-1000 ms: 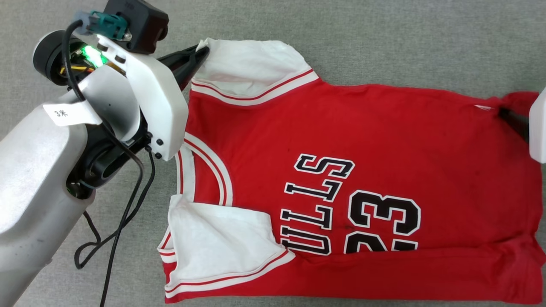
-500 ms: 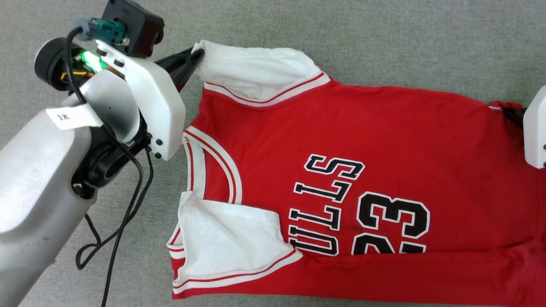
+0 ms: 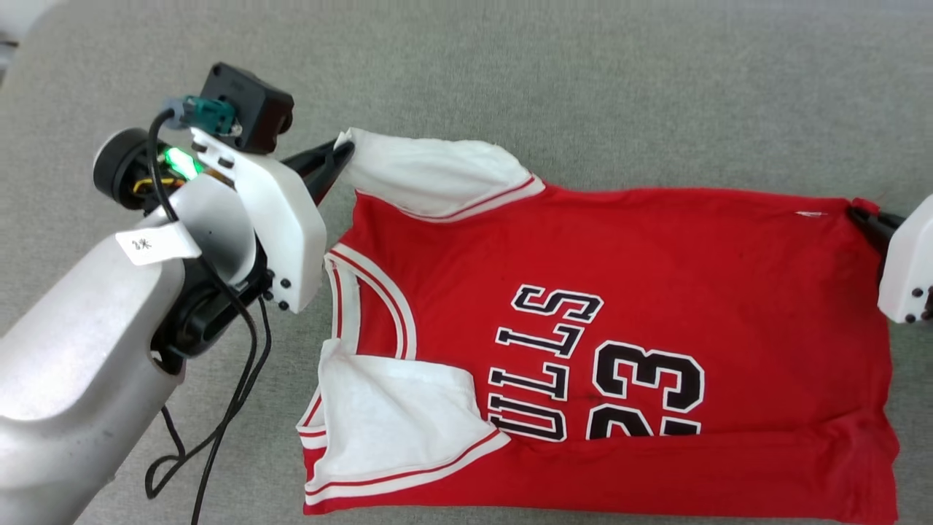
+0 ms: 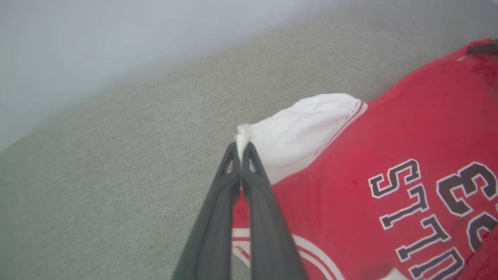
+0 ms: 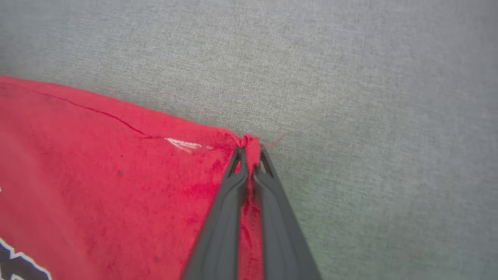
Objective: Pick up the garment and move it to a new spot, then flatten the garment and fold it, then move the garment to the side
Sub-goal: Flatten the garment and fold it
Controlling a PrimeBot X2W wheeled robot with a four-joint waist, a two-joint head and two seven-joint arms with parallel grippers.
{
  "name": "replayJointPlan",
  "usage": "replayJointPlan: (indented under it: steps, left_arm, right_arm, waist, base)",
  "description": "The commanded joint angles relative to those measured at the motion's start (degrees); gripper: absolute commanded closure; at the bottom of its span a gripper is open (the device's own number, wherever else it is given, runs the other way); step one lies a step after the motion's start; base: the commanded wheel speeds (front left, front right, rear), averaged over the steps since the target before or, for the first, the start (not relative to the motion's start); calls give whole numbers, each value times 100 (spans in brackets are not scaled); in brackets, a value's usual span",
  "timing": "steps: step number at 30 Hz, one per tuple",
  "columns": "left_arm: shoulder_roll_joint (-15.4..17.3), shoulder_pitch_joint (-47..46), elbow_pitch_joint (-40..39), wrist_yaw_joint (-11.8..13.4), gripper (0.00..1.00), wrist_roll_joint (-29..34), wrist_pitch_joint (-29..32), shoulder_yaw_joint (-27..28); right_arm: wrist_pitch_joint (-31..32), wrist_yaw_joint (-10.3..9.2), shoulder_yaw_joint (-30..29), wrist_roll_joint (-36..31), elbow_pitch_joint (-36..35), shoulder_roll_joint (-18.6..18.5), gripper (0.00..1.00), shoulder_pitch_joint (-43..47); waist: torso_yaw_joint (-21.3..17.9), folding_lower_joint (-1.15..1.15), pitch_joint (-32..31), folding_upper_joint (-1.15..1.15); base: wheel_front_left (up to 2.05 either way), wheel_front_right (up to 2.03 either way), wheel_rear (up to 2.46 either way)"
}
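My right jaws, open a second ago, now grip the shirt (image 3: 619, 292) at its hem corner (image 5: 249, 142); left jaws pinch the sleeve (image 4: 295, 132); probably folding the held edge over onto the shirt next.

Left tool (image 4: 242, 146) is pinched tight on a sleeve tip of the garment (image 3: 619, 240), pale forearm (image 3: 65, 364) behind it; right tool (image 5: 251, 151) likewise clamps a hem corner.
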Motion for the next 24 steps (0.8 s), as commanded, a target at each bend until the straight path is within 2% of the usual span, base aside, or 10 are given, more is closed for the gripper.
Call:
replayJointPlan:
  steps: [1, 11, 14, 24]
  left_arm:
    - [23, 114, 9, 33, 100, -26, -38, -8]
    - [169, 846, -207, 260, 100, -142, -228, -60]
    - [281, 1125, -337, 355, 100, -156, -264, -102]
    - [361, 2062, -560, 684, 100, -344, -393, -235]
  right_arm:
    - [-119, -7, -17, 87, 6, 37, 100, 114]
    - [-968, -7, -30, 338, 66, 69, 100, 793]
    - [-1135, -7, -76, 460, 60, 48, 100, 1064]
    - [-1422, -7, -35, 892, -252, 17, 100, 2054]
  waist:
    - [-14, 0, -190, 0]
    - [17, 0, -834, 0]
    - [34, 0, -997, 0]
    - [83, 0, -1294, 0]
  base:
    - [0, 0, 0]
    - [0, 0, 0]
    - [0, 0, 0]
    - [0, 0, 0]
